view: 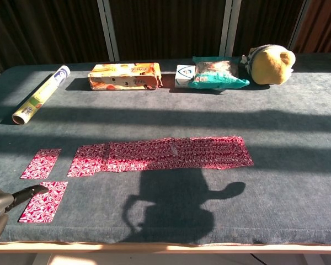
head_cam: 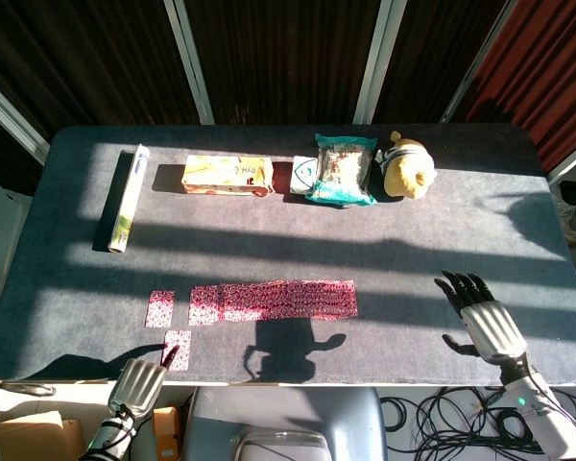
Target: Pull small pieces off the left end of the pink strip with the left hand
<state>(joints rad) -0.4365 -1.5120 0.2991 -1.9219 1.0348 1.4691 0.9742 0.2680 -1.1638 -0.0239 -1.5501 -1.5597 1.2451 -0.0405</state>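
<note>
Pink strip [view: 163, 154] lying flat near the table's [head_cam: 288, 240] front edge, with two loose pieces left of it: one [view: 41, 163] just off the strip's left end, another [view: 44, 201] nearer the front edge, under a fingertip of the left hand [head_cam: 139, 384]. Best to lift off, then press down on the strip's new left end and pull toward the front edge in a short, flat stroke, so only a small bit comes away and the rest stays put. Worth keeping the pull straight; a slanted tug could skew the whole strip.

Left hand mostly cut off at the frame edge in the chest view: a fingertip touching the near piece, but whether pinching or only pressing impossible to tell. Right hand [head_cam: 482, 313] well right of the strip, fingers spread, holding nothing. Seams in the strip faintly visible in the chest view.
</note>
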